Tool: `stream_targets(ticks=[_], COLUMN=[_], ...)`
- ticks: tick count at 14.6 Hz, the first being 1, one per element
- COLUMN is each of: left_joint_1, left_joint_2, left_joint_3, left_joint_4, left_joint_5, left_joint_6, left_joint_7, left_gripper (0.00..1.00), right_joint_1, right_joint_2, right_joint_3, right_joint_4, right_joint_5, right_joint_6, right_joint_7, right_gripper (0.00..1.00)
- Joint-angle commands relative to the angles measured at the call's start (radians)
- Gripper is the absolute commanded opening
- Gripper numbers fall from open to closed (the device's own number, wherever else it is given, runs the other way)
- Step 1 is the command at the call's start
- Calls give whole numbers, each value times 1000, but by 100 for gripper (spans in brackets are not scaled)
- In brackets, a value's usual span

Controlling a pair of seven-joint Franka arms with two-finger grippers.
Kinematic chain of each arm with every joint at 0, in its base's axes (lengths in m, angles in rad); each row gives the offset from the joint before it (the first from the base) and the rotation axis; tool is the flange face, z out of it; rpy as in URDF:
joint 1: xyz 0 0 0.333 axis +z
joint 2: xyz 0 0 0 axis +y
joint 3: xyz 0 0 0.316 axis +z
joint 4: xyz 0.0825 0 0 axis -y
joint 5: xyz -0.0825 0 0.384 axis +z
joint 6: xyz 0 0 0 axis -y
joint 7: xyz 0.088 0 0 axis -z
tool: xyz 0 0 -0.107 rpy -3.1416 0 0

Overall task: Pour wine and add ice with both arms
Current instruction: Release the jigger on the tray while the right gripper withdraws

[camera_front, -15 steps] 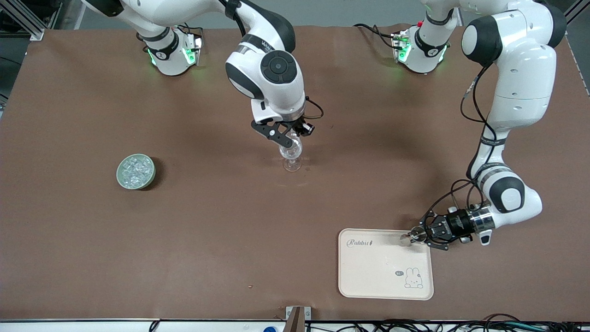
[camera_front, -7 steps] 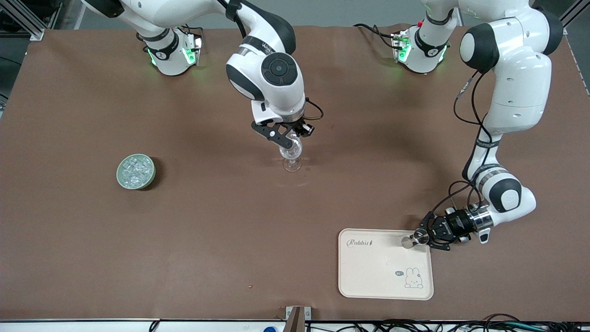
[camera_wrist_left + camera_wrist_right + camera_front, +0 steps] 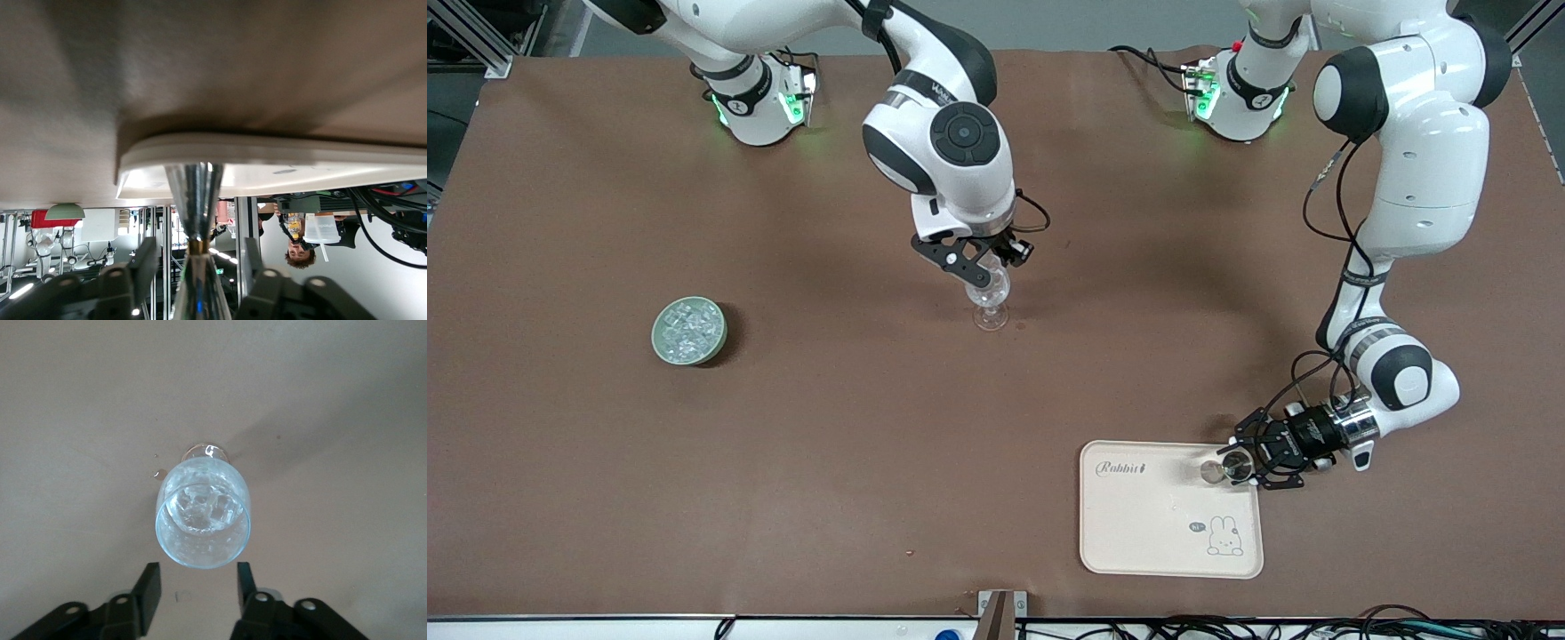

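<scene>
A clear stemmed wine glass (image 3: 990, 313) stands mid-table with a few ice cubes (image 3: 203, 507) in its bowl (image 3: 203, 540). My right gripper (image 3: 980, 267) hangs just over its rim, open and empty; both fingers (image 3: 148, 587) show clear of the glass. A heap of ice (image 3: 688, 327) fills a green bowl (image 3: 660, 348) toward the right arm's end. My left gripper (image 3: 1234, 464) lies sideways at the edge of a cream tray (image 3: 1138, 524), open around a small silvery metal vessel (image 3: 1213, 472) that stands on the tray. The vessel (image 3: 193, 193) shows between the fingers with gaps on both sides.
The cream tray, printed with a rabbit, lies near the table's front edge toward the left arm's end; its rim shows in the left wrist view (image 3: 280, 150). The brown table mat (image 3: 854, 444) covers everything else. The green bowl appears small in the left wrist view (image 3: 65, 211).
My left gripper has sunk slightly toward the tray with the metal vessel, and the left arm's elbow shifted a little. The right arm and the wine glass have not moved.
</scene>
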Motion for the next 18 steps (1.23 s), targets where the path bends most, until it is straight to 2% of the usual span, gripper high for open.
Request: stream_targets(ticks=[1,2,4,9,11,14,16,18], left_joint_1=[-1,0,-3,-3,-9,-32,-50,-49], left_joint_2=[-35,-52,-92,-201,-248,-262,-287,-345], left_joint_3=[53,63,63,63,52,23,18,12], left_joint_4=[-1,-1,-1,2,8,141,183,182], left_joint_5=[11,59,214,591,788,1012,1106,1125], left_joint_6=[-3,-5,-5,-6,-32,-35,-26,-35], left_joint_7=[7,9,15,107,108,108,108,104], left_gripper=[100,100,100,100,100,100,100,100], right_joint_1=[-28,-46,-89,-270,-284,-284,-281,-283], right_joint_2=[-23,-60,-150,-354,-408,-470,-511,-529], right_joint_3=[12,16,18,-14,-104,-277,-412,-528], right_joint_4=[18,17,14,14,14,15,12,9], right_joint_5=[-20,-20,-23,-50,-43,14,77,89], right_joint_6=[-65,-98,-161,-336,-393,-428,-444,-467], right_joint_7=[11,10,-16,-340,-459,-701,-869,-1031], right_gripper=[82,89,97,99,99,99,99,99])
